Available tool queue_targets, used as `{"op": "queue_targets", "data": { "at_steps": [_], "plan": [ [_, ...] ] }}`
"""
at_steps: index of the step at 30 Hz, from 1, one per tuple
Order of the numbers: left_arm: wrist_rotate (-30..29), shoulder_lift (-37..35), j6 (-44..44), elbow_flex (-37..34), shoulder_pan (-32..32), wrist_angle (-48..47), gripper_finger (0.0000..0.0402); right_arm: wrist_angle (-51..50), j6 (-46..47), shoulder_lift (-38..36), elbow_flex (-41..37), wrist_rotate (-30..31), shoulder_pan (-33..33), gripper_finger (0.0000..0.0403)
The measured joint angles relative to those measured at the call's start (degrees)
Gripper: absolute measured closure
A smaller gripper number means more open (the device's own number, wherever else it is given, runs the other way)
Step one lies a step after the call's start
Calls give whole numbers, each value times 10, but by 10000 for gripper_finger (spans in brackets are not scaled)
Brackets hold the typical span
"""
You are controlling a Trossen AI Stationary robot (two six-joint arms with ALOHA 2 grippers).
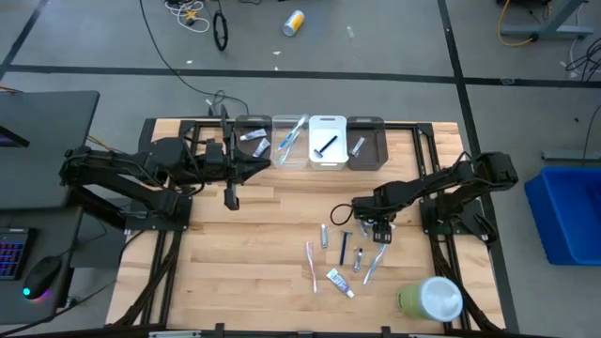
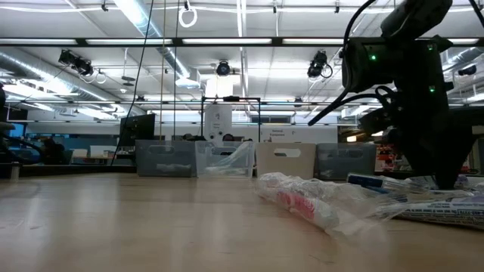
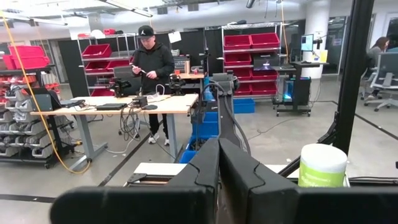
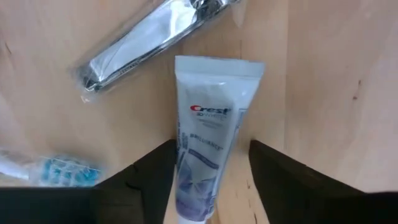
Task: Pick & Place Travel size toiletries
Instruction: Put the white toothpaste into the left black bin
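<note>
Your right gripper [image 4: 211, 180] straddled the Crest toothpaste tube [image 4: 208, 134], fingers open (not gripping); left gripper [image 3: 219, 163] was closed, empty.

A white Crest toothpaste tube [image 4: 214, 137] lies flat on the wooden table [image 4: 323, 74], just beside a clear-wrapped nail clipper [image 4: 149, 40] and toothbrush [image 4: 53, 169].

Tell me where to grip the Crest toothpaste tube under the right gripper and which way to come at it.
Grip the toothpaste tube across its narrow width, around mid-body, coming straight down from above. It lies flat on the table, its long sides parallel to the right gripper's open fingers, which already straddle it. The flat crimped end gives less to pinch, and the wrapped nail clipper lies just beyond that end.
</note>
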Motion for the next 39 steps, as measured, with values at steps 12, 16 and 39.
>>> {"op": "queue_targets", "data": {
  "at_steps": [12,16,39],
  "plan": [
    [0,0,-1,0,0,0,382,-1,0,0,1,-7,0,306],
    [0,0,-1,0,0,0,382,-2,0,-1,2,-7,0,327],
    [1,-3,-14,0,0,12,381,48,0,-182,1,-34,0,328]
  ]
}}
